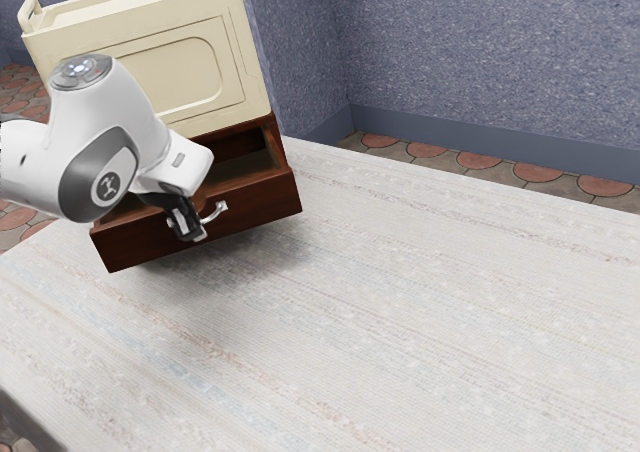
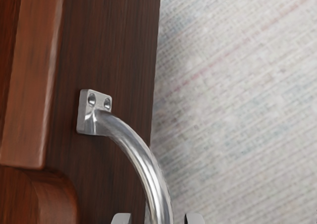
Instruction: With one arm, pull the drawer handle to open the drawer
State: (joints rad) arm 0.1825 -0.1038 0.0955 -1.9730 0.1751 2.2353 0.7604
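Drawer handle [image 2: 144,165], between 2 parted fingertips of end effector [image 1: 194,234], drawer [image 1: 262,202] open

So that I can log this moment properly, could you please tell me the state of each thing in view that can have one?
Drawer: open, its inside visible; whether fully out, I cannot tell.
Handle: fixed to the drawer front, between the fingertips.
Pincer: open, astride the handle.
Cream box: above the drawer; whether its top is open, I cannot tell.
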